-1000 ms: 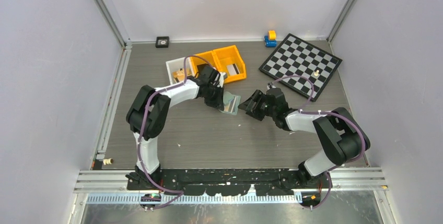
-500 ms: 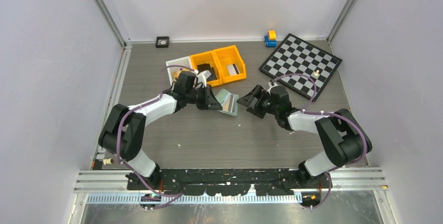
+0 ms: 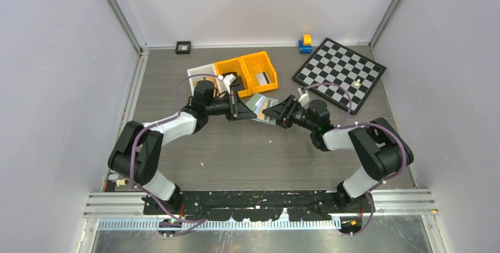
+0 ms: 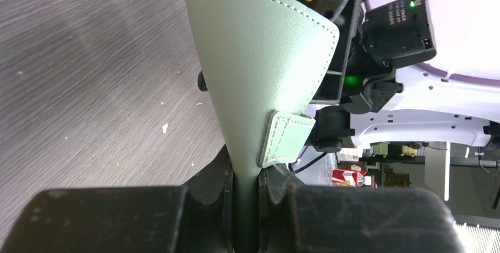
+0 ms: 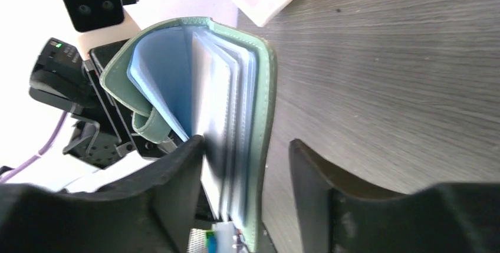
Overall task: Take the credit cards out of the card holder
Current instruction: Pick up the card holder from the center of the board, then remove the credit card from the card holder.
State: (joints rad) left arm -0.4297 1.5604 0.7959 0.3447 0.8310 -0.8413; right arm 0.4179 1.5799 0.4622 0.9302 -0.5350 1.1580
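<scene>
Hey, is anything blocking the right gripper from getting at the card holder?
Nothing visible does. The left gripper pinches one cover of the card holder, whose sleeves sit inside the open right gripper.

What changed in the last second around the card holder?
The right end effector rose at the card holder; its open fingers now straddle the holder's free edge without clamping. The left arm rose and stretched out, carrying the holder slightly toward the orange bins. The left end effector stayed shut on the green cover; the bins and the checkerboard did not move.
</scene>
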